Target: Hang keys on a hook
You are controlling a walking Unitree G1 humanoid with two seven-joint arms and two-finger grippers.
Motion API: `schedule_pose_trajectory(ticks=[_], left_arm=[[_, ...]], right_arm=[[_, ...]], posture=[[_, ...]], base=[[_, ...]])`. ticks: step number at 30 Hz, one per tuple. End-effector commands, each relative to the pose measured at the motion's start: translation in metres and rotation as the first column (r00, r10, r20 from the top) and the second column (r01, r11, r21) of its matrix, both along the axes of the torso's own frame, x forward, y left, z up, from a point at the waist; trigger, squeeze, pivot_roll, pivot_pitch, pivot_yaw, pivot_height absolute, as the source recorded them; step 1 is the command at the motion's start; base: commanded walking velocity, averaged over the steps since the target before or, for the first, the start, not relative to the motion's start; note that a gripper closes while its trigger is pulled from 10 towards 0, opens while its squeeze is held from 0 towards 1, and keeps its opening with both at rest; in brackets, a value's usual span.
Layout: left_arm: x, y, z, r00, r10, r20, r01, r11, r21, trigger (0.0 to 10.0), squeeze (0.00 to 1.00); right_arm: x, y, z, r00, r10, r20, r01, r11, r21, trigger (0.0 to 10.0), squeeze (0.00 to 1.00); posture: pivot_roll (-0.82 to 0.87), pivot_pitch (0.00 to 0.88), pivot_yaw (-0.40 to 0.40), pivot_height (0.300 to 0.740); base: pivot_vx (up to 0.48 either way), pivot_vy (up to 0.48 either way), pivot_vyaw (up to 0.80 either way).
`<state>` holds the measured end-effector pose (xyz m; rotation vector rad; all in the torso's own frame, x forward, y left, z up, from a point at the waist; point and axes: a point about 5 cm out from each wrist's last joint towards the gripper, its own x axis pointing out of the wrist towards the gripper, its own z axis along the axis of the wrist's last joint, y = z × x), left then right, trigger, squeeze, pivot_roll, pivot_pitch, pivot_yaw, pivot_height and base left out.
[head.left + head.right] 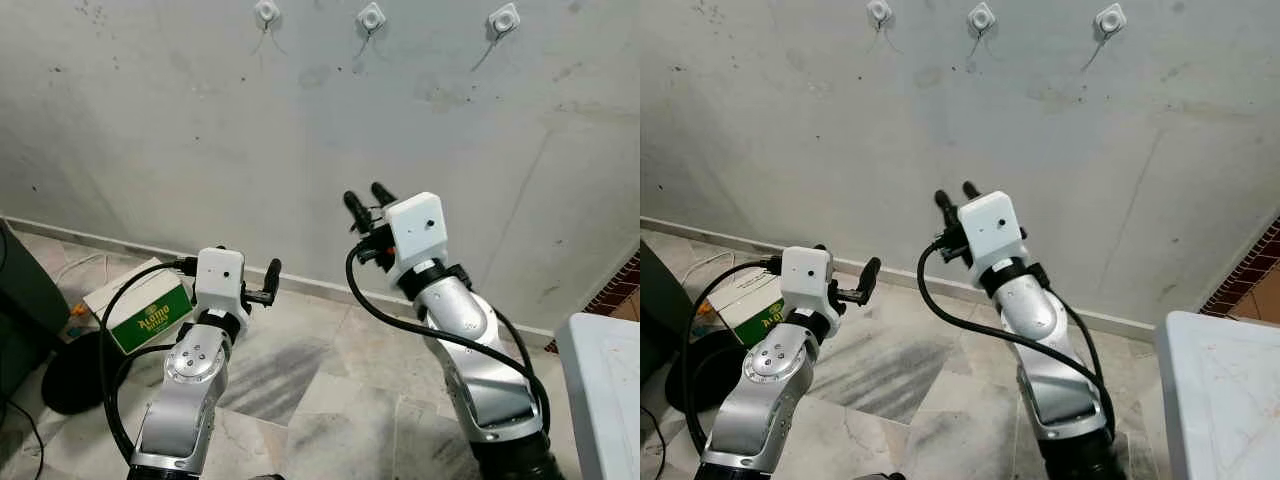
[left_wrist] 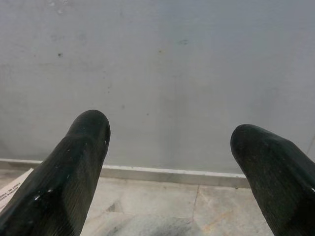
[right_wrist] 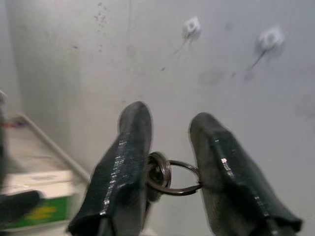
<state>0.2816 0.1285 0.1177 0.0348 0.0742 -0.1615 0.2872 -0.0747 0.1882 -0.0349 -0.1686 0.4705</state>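
A stained grey wall (image 1: pixel 200 130) is faced from above, with three small white hooks (image 1: pixel 371 16) fixed in a row along its top edge, at roughly eleven, twelve and one o'clock in the head views. A thin wire prong hangs from each hook.

The right gripper (image 1: pixel 370 204) is raised at the centre of the scene, its two black fingers pointed up toward the wall below the hooks. In the right wrist view a metal key ring (image 3: pixel 172 177) is seen clamped between the two fingers (image 3: pixel 123 162); the ring spans the gap and a second smaller ring overlaps it beside one finger. The keys themselves cannot be made out. Two of the hooks are seen blurred beyond the fingertips, well apart from the ring.

The left gripper (image 1: pixel 268 283) is held lower, at about eight o'clock, pointed forward toward the wall. In the left wrist view its fingers (image 2: pixel 74 162) are spread wide apart with nothing between them, facing the wall and its pale skirting.

On the tiled floor (image 1: pixel 330 380) at nine o'clock a green and white cardboard box (image 1: pixel 140 310) lies against the wall, just beside a dark round object (image 1: pixel 70 375). The corner of a white surface (image 1: pixel 605 390) is seen at four o'clock.
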Motion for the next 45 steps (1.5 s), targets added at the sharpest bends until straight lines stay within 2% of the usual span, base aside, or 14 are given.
schedule_pose_trajectory(ticks=[1, 3, 10, 11, 14, 20, 21, 23, 25, 28, 32, 33, 34, 45], left_arm=[[0.001, 0.0, 0.001, 1.0, -0.006, -0.004, 0.006, 1.0, 0.0, 10.0, 0.0], [0.001, -0.001, 0.001, 1.0, -0.016, -0.003, 0.016, 1.0, -0.01, 10.0, 0.0], [0.001, -0.004, 0.001, 0.999, -0.035, -0.009, 0.035, 0.999, -0.019, 10.0, 0.0], [0.001, -0.004, 0.001, 0.999, -0.038, -0.008, 0.037, 0.999, -0.021, 10.0, 0.0], [0.001, -0.005, 0.001, 0.999, -0.04, -0.008, 0.039, 0.999, -0.025, 10.0, 0.0], [0.0, -0.006, 0.001, 0.999, -0.042, -0.009, 0.042, 0.999, -0.029, 10.0, 0.0], [0.0, -0.006, 0.001, 0.999, -0.043, -0.009, 0.043, 0.999, -0.03, 10.0, 0.0], [0.0, -0.006, 0.001, 0.999, -0.045, -0.009, 0.044, 0.999, -0.031, 10.0, 0.0], [0.0, -0.006, 0.001, 0.999, -0.046, -0.009, 0.046, 0.998, -0.032, 10.0, 0.0], [0.0, -0.006, 0.001, 0.999, -0.047, -0.009, 0.047, 0.998, -0.033, 10.0, 0.0], [0.001, -0.007, 0.001, 0.999, -0.05, -0.01, 0.05, 0.998, -0.034, 10.0, 0.0], [0.001, -0.007, 0.001, 0.999, -0.049, -0.01, 0.049, 0.998, -0.034, 10.0, 0.0], [0.0, -0.007, 0.001, 0.999, -0.049, -0.01, 0.048, 0.998, -0.034, 10.0, 0.0], [0.0, -0.005, 0.001, 0.999, -0.048, -0.006, 0.047, 0.999, -0.027, 10.0, 0.0]], right_arm=[[-0.001, -0.001, 0.001, 0.999, 0.011, -0.05, -0.007, 0.997, 0.076, 10.0, 0.0], [0.001, -0.004, -0.003, 0.99, 0.013, -0.137, 0.012, 0.983, 0.182, 10.0, 0.0], [-0.005, 0.004, -0.021, 0.938, 0.171, -0.301, -0.069, 0.944, 0.322, 10.0, 0.0], [-0.009, 0.008, -0.025, 0.903, 0.25, -0.351, -0.086, 0.903, 0.421, 10.0, 0.0], [-0.018, 0.012, -0.032, 0.842, 0.366, -0.396, -0.13, 0.851, 0.509, 10.0, 0.0], [-0.021, 0.01, -0.034, 0.827, 0.386, -0.409, -0.145, 0.849, 0.509, 10.0, 0.0], [-0.014, 0.004, -0.032, 0.894, 0.25, -0.371, -0.117, 0.931, 0.346, 10.0, 0.0], [-0.009, -0.003, -0.026, 0.955, 0.121, -0.273, -0.081, 0.985, 0.151, 10.0, 0.0], [-0.008, -0.004, -0.021, 0.963, 0.121, -0.241, -0.094, 0.988, 0.123, 10.0, 0.0], [-0.009, -0.002, -0.021, 0.944, 0.156, -0.29, -0.099, 0.975, 0.2, 10.0, 0.0], [-0.003, -0.013, -0.02, 0.988, -0.014, -0.154, 0.005, 0.998, -0.055, 10.0, 0.0], [-0.001, -0.018, -0.014, 0.996, -0.086, 0.028, 0.091, 0.963, -0.254, 10.0, 0.0], [0.0, -0.022, -0.009, 0.979, -0.111, 0.173, 0.169, 0.915, -0.366, 10.0, 0.0], [0.005, -0.041, 0.001, 0.868, -0.214, 0.448, 0.433, 0.767, -0.474, 10.0, 0.0]], posture=[[-0.01, 0.056, 0.042, 0.74], [-0.01, 0.056, 0.042, 0.74], [-0.01, 0.054, 0.04, 0.74], [0.0, 0.054, 0.038, 0.74], [0.0, 0.054, 0.037, 0.74], [0.0, 0.054, 0.035, 0.74], [0.0, 0.054, 0.035, 0.74], [0.0, 0.054, 0.035, 0.74], [0.0, 0.054, 0.035, 0.74], [0.0, 0.054, 0.035, 0.74], [-0.01, 0.051, 0.037, 0.74], [-0.01, 0.051, 0.037, 0.74], [0.0, 0.051, 0.039, 0.74], [0.0, 0.053, 0.044, 0.74]], base=[[0.0, 0.0, 0.0], [0.0, 0.0, 0.0], [0.0, 0.0, 0.0], [0.0, 0.0, 0.0], [0.0, 0.0, 0.0], [0.0, 0.0, 0.0], [0.0, 0.0, 0.0], [0.0, 0.0, 0.0], [0.0, 0.0, 0.0], [0.0, 0.0, 0.0], [0.0, 0.0, 0.0], [0.0, 0.0, 0.0], [0.0, 0.0, 0.0], [0.0, 0.0, 0.0]])
